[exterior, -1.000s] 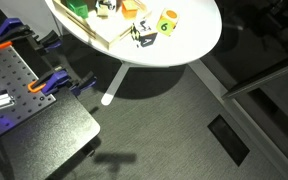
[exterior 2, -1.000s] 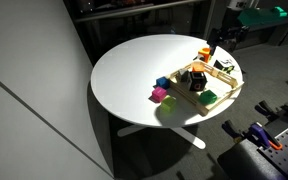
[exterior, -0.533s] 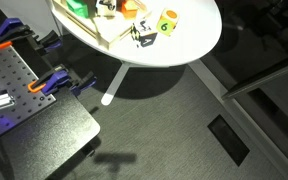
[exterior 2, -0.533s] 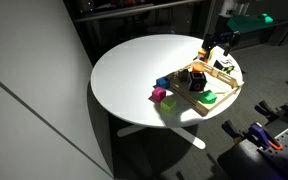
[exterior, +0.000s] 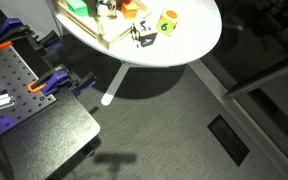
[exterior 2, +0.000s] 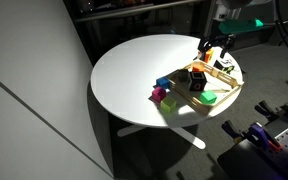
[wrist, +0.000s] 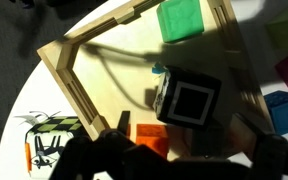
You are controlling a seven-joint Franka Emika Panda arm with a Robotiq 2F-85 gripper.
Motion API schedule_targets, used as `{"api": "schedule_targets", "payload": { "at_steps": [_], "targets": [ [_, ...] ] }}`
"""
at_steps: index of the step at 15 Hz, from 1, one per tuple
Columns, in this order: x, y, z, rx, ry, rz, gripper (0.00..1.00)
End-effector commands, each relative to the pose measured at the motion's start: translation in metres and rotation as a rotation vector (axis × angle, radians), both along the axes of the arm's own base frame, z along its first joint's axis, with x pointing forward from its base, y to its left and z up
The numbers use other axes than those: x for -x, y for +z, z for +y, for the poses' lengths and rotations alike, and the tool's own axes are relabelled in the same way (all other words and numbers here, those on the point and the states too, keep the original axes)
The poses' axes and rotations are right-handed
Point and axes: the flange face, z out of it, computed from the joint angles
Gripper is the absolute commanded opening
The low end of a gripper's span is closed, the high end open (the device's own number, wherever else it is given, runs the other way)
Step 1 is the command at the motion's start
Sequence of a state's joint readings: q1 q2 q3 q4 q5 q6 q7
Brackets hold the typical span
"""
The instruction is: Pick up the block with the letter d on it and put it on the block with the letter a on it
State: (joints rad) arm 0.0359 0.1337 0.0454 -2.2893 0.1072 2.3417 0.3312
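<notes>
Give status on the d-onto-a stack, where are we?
Done: the gripper is over the wooden tray, jaws open. In hand: it hangs above the black block, not gripping it. Left: grasp, lift, place on the a block, which is on the table outside the tray.

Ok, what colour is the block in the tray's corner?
Green; that block shows best in the wrist view.
</notes>
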Motion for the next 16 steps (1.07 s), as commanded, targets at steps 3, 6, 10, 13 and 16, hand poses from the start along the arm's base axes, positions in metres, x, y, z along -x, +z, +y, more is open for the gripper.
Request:
{"api": "schedule_targets", "payload": {
  "at_steps": [3,6,10,13,16],
  "targets": [
    [0.0,0.0,0.0,0.0,0.0,0.002,1.0],
    [0.0,-0.003,0.0,0.004,-0.001,0.01,1.0],
    [-0.002,-0.019,0.004,0.019,-0.013,0.037,1.0],
    [-0.003,-0.031,0.012,0.032,-0.03,0.042,1.0],
    [-0.006,-0.039,0.019,0.057,-0.05,0.04,1.0]
  ]
}}
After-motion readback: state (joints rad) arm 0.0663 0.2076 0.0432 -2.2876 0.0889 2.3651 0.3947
